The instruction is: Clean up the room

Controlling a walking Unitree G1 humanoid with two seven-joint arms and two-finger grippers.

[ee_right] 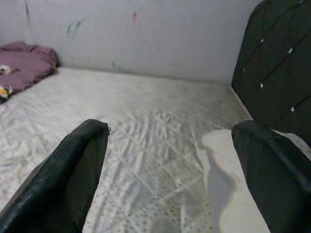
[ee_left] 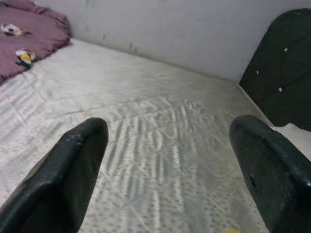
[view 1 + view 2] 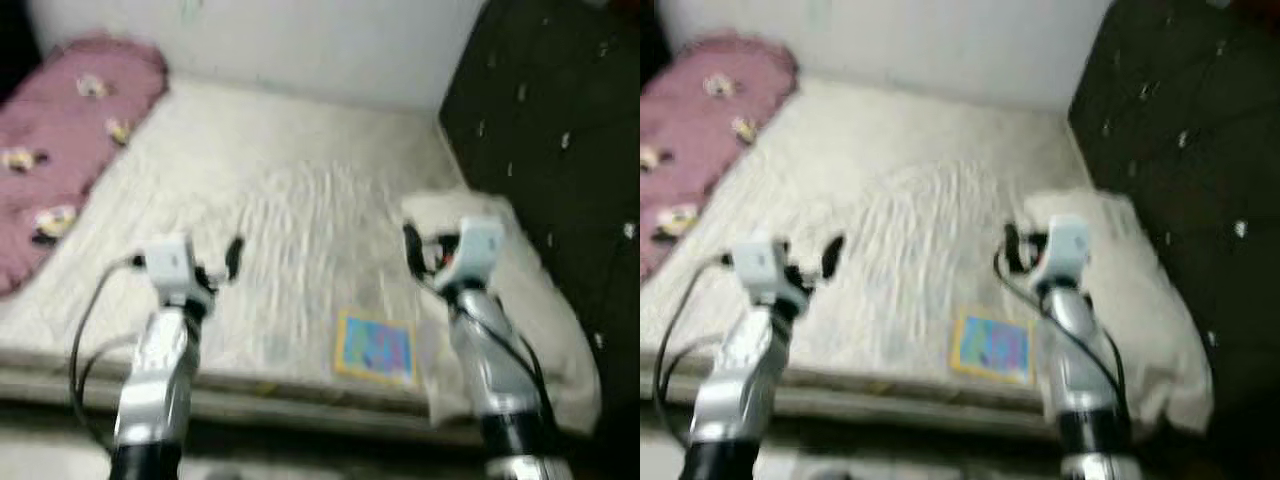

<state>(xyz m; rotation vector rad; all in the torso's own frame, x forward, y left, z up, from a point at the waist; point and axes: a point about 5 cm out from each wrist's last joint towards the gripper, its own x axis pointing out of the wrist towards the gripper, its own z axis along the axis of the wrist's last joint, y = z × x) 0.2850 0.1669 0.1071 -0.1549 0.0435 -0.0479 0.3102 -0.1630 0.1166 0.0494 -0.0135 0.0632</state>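
Note:
A white quilted bed lies before me. A small colourful book with a yellow border rests near the bed's front edge. A white pillow sits at the right by the headboard. My left gripper hovers over the front left of the mattress, open and empty. My right gripper is raised at the pillow's left edge, above and beyond the book, open and empty. In the wrist views the left fingers and right fingers stand wide apart over the sheet.
A purple blanket with small printed figures is bunched at the far left of the bed. A dark tufted headboard stands along the right. A pale wall closes the far side.

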